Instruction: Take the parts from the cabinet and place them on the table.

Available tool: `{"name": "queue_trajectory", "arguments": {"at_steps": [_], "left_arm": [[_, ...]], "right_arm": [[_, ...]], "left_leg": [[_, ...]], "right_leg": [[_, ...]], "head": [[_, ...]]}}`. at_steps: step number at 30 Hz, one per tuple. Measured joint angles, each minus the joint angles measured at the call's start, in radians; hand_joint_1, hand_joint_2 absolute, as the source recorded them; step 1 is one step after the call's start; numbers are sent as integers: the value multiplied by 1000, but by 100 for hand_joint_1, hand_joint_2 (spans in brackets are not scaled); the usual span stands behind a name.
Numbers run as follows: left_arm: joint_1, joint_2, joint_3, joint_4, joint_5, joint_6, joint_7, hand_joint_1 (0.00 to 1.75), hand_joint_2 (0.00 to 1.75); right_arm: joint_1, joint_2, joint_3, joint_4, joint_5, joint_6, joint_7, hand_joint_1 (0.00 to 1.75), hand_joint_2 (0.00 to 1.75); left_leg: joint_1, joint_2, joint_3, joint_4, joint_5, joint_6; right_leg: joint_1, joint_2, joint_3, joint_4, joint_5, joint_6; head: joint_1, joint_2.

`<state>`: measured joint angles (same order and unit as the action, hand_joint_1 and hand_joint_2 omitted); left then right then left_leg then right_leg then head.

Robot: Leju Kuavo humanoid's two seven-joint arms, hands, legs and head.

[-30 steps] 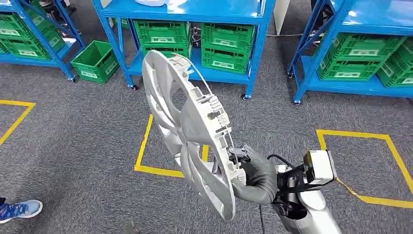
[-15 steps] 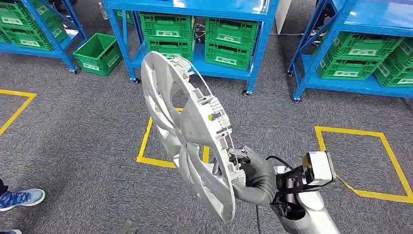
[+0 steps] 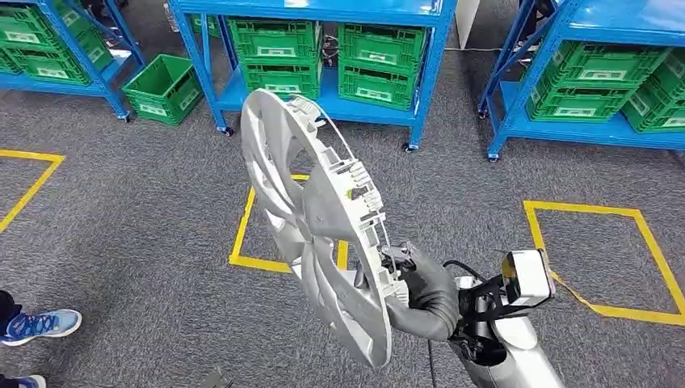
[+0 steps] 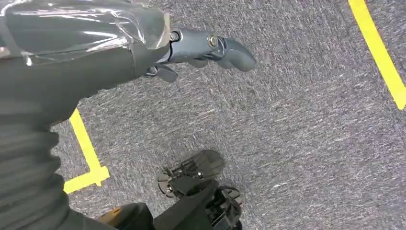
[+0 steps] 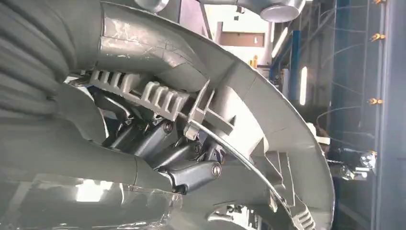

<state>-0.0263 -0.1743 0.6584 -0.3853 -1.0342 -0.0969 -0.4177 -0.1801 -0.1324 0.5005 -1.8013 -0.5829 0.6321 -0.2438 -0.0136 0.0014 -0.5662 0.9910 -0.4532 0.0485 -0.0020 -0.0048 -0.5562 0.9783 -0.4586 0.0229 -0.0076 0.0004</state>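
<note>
— Where's the wheel cover (image 3: 319,226)?
— Upright on edge, its rim grasped by the right hand (image 3: 424,291), above grey carpet (image 3: 137,218).
— Room around?
— Blue shelves (image 3: 323,48) at 12 o'clock, well apart. Left hand (image 4: 206,50) released, hanging over carpet

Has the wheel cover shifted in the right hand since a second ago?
No. The wheel cover sits the same against the right hand; the floor markings shifted because the camera moved.

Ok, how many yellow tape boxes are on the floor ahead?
3 boxes: one far left, cut off by the picture's edge; one in the middle, partly behind the hubcap; one on the right.
</note>
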Motion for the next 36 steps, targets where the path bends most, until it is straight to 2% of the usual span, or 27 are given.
{"name": "queue_trajectory", "arguments": {"at_steps": [8,10,11,12,13,14,15,16,17,18,19,20,22,23,24,25,27,28,29,30,32,33,34,35,36], "left_arm": [[-1,1,0,0,-2,1,3,0,175],[-1,1,0,0,-2,1,3,0,175],[-1,3,0,0,-2,1,3,0,175],[-2,3,0,0,-2,2,3,0,175],[-2,1,0,0,-3,2,3,0,175],[-3,2,0,0,-3,2,3,0,175],[-5,2,0,0,-3,2,3,0,175],[-5,2,0,0,-3,2,3,0,175],[-4,1,0,0,-3,2,3,0,175],[-3,1,0,0,-3,2,3,0,175],[-3,0,0,0,-3,2,4,0,175],[-3,0,0,0,-3,2,4,0,175],[-3,-1,0,0,-3,2,4,0,175],[-3,5,0,-1,-3,2,4,0,175],[-3,4,0,-1,-3,2,4,0,175],[-2,5,0,-1,-3,2,4,0,175],[-1,5,0,-1,-3,2,4,0,175],[-1,5,0,-1,-3,2,4,0,175],[-1,6,0,-1,-3,2,5,0,175],[-1,6,0,-1,-3,2,5,0,175],[-1,6,0,-1,-3,2,4,0,175],[-1,6,0,-1,-3,2,5,0,175],[-1,6,0,-1,-3,2,5,0,175],[-1,6,0,-1,-3,2,5,0,175],[-1,6,0,-1,-3,2,5,0,175]], "right_arm": [[0,0,0,0,-5,0,1,175,175],[1,0,0,0,-7,0,1,175,175],[1,1,0,0,-10,0,1,175,175],[0,1,0,-1,-11,0,2,175,175],[1,0,0,-1,-13,1,2,175,175],[1,0,0,-1,-14,1,2,175,175],[-1,-1,0,-1,-15,2,2,175,175],[0,-1,0,-1,-15,2,2,175,175],[5,-2,0,-1,-16,2,2,175,175],[7,-3,0,0,-16,2,2,175,175],[9,-4,0,0,-16,2,2,175,175],[10,-5,0,0,-16,2,3,175,175],[9,-5,0,0,-16,2,3,175,175],[8,-5,0,0,-16,2,3,175,175],[10,-5,0,-1,-16,2,3,175,175],[10,-5,0,0,-18,3,4,175,175],[10,-5,0,0,-19,3,5,175,175],[10,-5,0,0,-19,3,5,175,175],[10,-4,0,0,-19,3,5,175,175],[9,-4,0,0,-19,3,5,175,175],[10,-2,1,0,-19,3,5,175,175],[10,-2,2,0,-19,3,5,175,175],[10,-2,2,0,-19,3,6,175,175],[10,-2,3,0,-20,3,7,175,175],[10,-2,3,0,-22,3,9,175,175]], "left_leg": [[6,0,-4,-1,7,-11],[5,0,-6,0,8,-12],[3,0,-7,3,9,-1],[3,0,-2,-14,17,9],[17,4,10,-42,36,13],[16,5,14,-54,42,17],[17,7,9,-55,46,19],[17,8,6,-54,47,18],[17,9,1,-54,48,15],[19,10,-3,-52,50,12],[23,11,-6,-49,51,8],[29,11,-10,-42,49,1],[43,10,-25,-10,37,-22],[42,12,-36,4,30,-33],[39,11,-46,22,24,-45],[41,11,-49,21,27,-48],[47,12,-49,18,34,-54],[53,12,-52,24,27,-59],[54,10,-62,54,-3,-61],[52,8,-86,114,-44,-62],[52,7,-158,281,-122,-65],[52,6,-183,337,-138,-62],[51,5,-184,344,-132,-58],[49,4,-167,315,-112,-51],[43,0,-118,226,-69,-36]], "right_leg": [[6,0,-4,1,6,-11],[5,0,-5,0,7,-11],[-3,-1,-3,-8,16,-2],[1,0,0,-16,20,3],[2,0,-6,-7,14,1],[3,2,-22,16,-5,2],[-1,4,-56,88,-43,-4],[-5,4,-87,156,-72,-5],[-13,4,-131,253,-106,-2],[-20,4,-155,306,-118,9],[-27,3,-150,298,-110,21],[-36,3,-118,243,-84,41],[-54,-6,-14,51,-18,79],[-49,-8,-9,35,-35,77],[-47,9,-9,33,-27,54],[-44,8,-16,42,-28,40],[-39,12,-22,47,-23,27],[-44,13,-21,44,-19,17],[-42,14,-21,44,-18,14],[-40,14,-22,44,-17,8],[-32,15,-27,45,-14,1],[-27,16,-29,45,-14,0],[-22,18,-31,45,-12,-3],[-20,20,-31,45,-12,-3],[-15,25,-30,45,-11,-4]], "head": [[0,0],[0,0],[0,0],[-1,0],[0,0],[1,0],[1,0],[2,0],[1,0],[1,0],[1,0],[2,0],[3,0],[7,0],[8,0],[6,0],[7,0],[6,0],[5,0],[5,0],[4,0],[4,0],[3,0],[3,0],[4,0]]}}
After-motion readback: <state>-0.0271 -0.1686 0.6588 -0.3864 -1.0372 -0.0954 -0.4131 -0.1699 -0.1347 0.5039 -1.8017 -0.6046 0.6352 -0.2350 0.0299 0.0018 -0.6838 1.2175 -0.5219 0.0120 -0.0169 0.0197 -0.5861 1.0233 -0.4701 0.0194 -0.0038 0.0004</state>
